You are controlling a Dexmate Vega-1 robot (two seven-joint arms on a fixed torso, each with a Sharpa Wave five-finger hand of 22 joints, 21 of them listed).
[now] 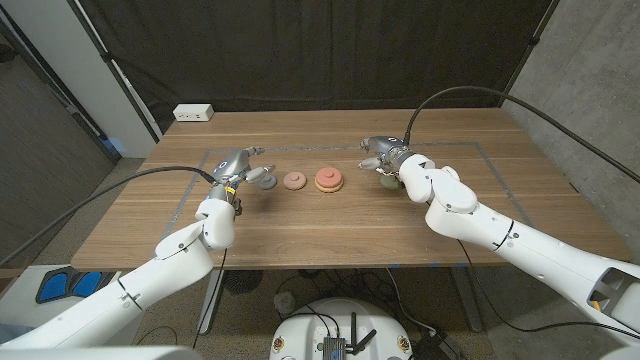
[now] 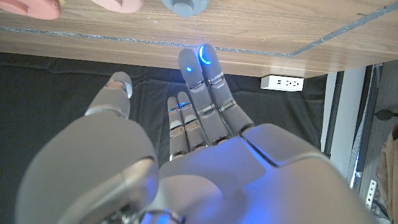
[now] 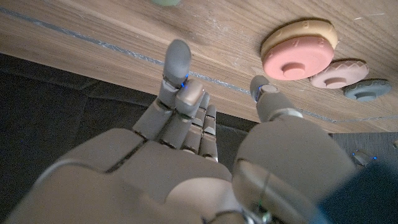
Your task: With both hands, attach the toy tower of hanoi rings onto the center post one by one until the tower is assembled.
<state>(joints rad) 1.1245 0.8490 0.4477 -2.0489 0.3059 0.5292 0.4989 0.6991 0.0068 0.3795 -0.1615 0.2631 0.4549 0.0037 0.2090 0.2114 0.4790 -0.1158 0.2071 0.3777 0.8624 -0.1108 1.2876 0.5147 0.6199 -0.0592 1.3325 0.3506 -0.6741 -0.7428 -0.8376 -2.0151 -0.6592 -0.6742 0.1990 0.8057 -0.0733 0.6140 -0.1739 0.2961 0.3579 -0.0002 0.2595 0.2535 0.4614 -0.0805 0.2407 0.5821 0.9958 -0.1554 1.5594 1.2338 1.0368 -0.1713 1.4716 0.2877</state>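
Left robot hand [image 1: 240,166]: over the left part of the wooden counter [image 1: 300,225], released, fingers extended and apart, grasping nothing; the left wrist view shows its fingertips [image 2: 202,62] reaching toward the counter's far edge.

Grey ring [image 1: 265,178]: lies on the counter just beside the left robot hand, on that hand's right; whether the two touch cannot be told.

Small pink ring [image 1: 294,181]: lies flat on the counter right of the grey ring, apart from it.

Stack on the post [image 1: 329,180]: a tan disc below, a slightly smaller coral-pink ring on top, a short centre peg showing in the middle. It stands near the counter's centre, right of the small pink ring and close to it.

Right robot hand [image 1: 385,156]: over the right-centre of the counter, released, fingers spread, grasping nothing in the right wrist view.

Pale green ring [image 1: 386,181]: on the counter just under the right robot hand, partly hidden by it; contact cannot be told.

White power strip [image 1: 193,113]: at the far left corner of the counter, against the dark curtain [image 1: 320,50].
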